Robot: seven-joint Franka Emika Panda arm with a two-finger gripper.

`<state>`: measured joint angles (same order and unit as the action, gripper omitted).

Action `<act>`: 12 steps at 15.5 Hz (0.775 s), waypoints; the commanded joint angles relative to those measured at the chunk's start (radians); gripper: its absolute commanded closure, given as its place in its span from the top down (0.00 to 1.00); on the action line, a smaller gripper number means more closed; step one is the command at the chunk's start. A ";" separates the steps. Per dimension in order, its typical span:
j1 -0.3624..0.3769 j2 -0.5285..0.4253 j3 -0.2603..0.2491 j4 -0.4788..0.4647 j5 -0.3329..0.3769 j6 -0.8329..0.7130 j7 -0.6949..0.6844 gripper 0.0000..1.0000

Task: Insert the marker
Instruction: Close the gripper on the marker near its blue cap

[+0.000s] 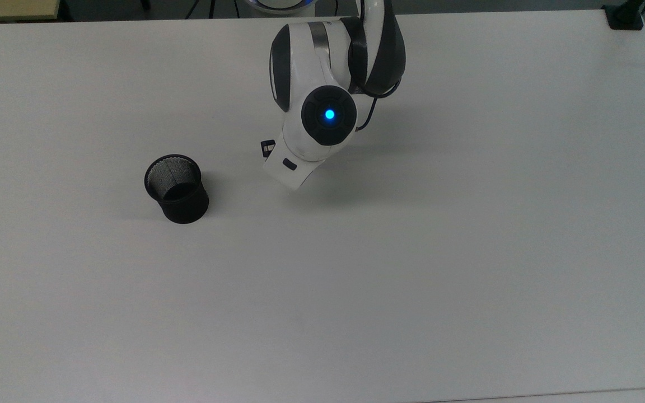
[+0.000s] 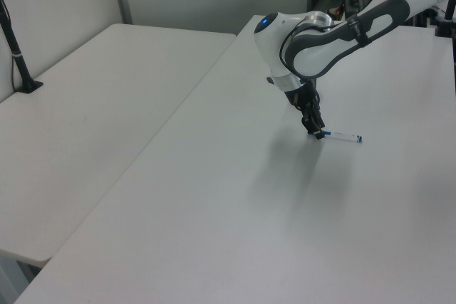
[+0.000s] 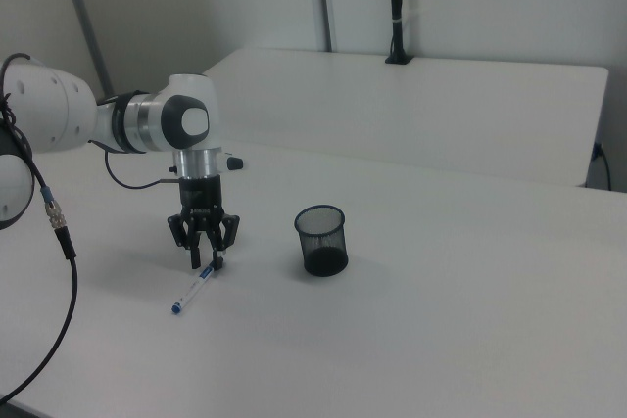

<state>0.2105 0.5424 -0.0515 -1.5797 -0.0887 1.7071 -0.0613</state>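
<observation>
The marker [image 2: 340, 137] lies flat on the white table [image 2: 214, 197], a slim white barrel with blue at both ends; the right view shows the marker [image 3: 193, 291] running diagonally. My gripper [image 3: 207, 261] points down at a slant at its upper end, fingertips low and slightly apart on either side of it, so it looks open. In the left view my gripper [image 2: 315, 131] sits at the marker's left end. The black mesh cup [image 3: 321, 240] stands upright a little to the right view's right of the gripper. In the top view the mesh cup [image 1: 177, 189] is left of the arm's wrist [image 1: 328, 115], which hides the marker.
A second white table [image 2: 85, 105] adjoins on the left view's left, with a black post [image 2: 16, 55] clamped to it. A black cable [image 3: 59, 232] hangs from the arm at the right view's left. The table [image 1: 412, 280] is bare in front of the cup and arm.
</observation>
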 commanded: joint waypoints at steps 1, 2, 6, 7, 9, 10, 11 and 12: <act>0.000 -0.005 -0.004 -0.016 -0.016 0.039 -0.014 0.30; 0.000 -0.004 -0.004 -0.016 -0.016 0.040 -0.012 0.27; 0.003 0.005 -0.004 -0.019 -0.014 0.071 -0.003 0.23; 0.003 0.005 -0.004 -0.019 -0.016 0.071 -0.003 0.23; 0.003 0.005 -0.004 -0.022 -0.014 0.071 -0.003 0.20; 0.003 0.005 -0.004 -0.026 -0.014 0.072 -0.003 0.17; 0.001 0.004 -0.004 -0.026 -0.014 0.071 -0.003 0.14; 0.000 0.002 -0.004 -0.022 -0.013 0.066 -0.003 0.11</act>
<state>0.2097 0.5505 -0.0520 -1.5794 -0.0898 1.7391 -0.0613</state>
